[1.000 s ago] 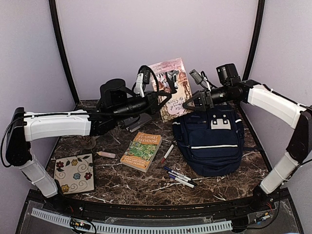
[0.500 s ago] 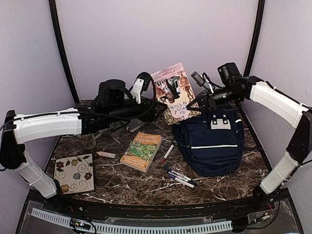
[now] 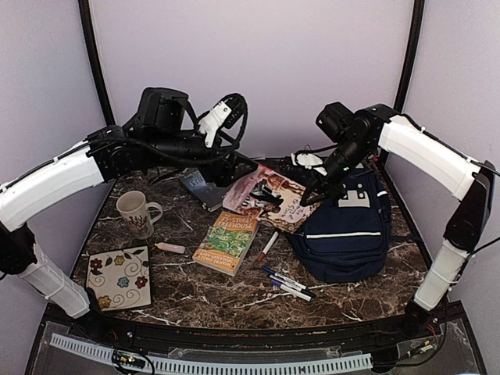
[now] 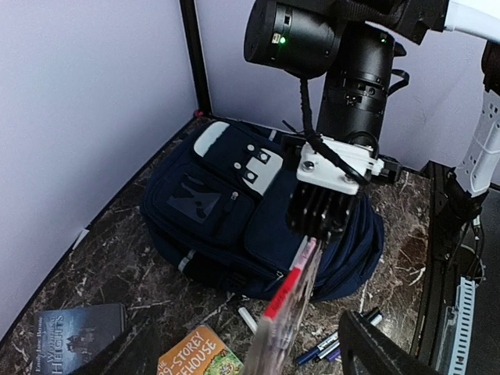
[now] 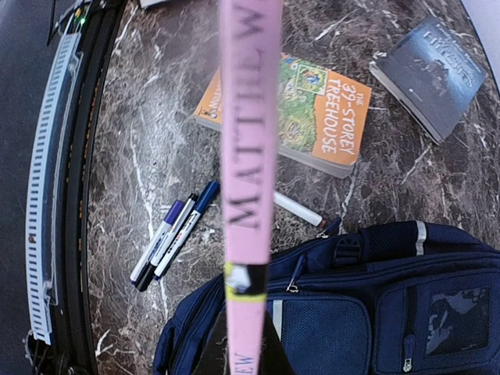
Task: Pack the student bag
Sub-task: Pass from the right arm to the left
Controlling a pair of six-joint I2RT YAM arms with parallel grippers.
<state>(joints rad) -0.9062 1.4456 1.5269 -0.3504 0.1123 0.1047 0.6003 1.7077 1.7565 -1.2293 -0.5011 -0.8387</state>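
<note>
Pens (image 3: 285, 283) and an orange paperback (image 3: 226, 241) lay nearest on the marble desk (image 3: 195, 289). Beyond, the navy striped fabric backpack (image 3: 344, 234) rested at right. The right hand (image 3: 315, 191) clenched a pink-spined book (image 3: 269, 195) just beside it, apparently mid-delivery and needing the bag's mouth. Farther left, the left hand (image 3: 225, 170) hung released.

You're looking at a dark brown marble-patterned table (image 3: 195, 293) veined with white, filling the lower middle of the top view. Behind it rises a plain pale lilac back wall (image 3: 258, 55), with matching side walls at the left (image 3: 39, 86) and right (image 3: 469, 78) of the frame. A black post (image 3: 99, 78) marks the upper-left corner, another (image 3: 407, 62) the upper-right. Along the bottom run a black frame (image 3: 258, 334) and a white perforated strip (image 3: 211, 365). The light is soft and even.
</note>
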